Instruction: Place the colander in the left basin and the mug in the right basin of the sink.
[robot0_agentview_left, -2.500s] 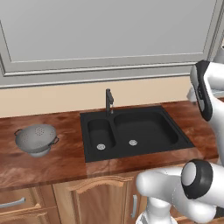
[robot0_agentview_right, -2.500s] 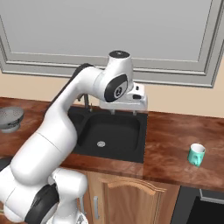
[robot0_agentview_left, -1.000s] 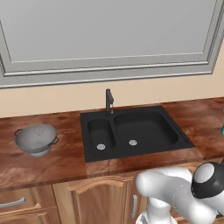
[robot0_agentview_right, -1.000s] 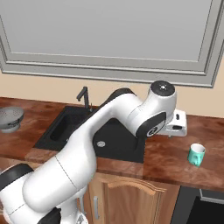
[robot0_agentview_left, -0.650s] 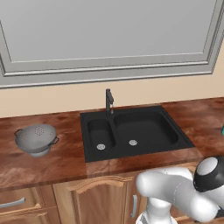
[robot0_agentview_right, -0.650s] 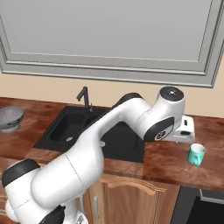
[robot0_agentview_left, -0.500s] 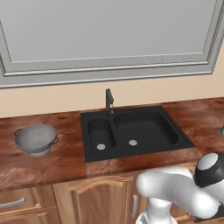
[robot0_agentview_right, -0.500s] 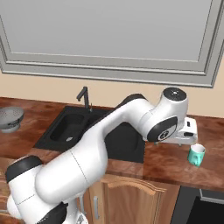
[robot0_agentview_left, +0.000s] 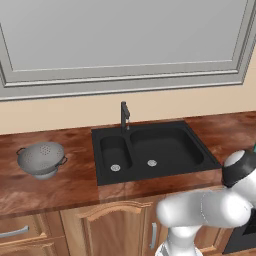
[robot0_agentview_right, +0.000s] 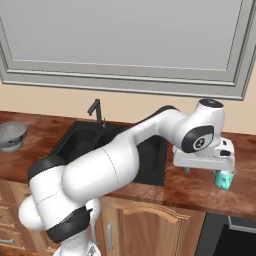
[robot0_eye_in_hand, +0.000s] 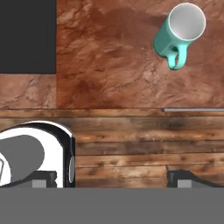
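Showing the brown worktop (robot0_agentview_left: 65, 185) with the black sink (robot0_agentview_left: 155, 152) set into it: the right basin (robot0_agentview_left: 167, 147) wider, the left basin (robot0_agentview_left: 115, 152) narrow. At 9 o'clock of the sink stands the colander (robot0_agentview_left: 41, 159). At 3 o'clock, the hand (robot0_agentview_right: 204, 172), fingers apart, hangs short of and to the left of the upright mug (robot0_eye_in_hand: 179, 29), holding nothing.

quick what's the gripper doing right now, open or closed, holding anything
Gripper: open, fingers spread wide, holding nothing; it hangs above the counter beside the mug, not touching it.
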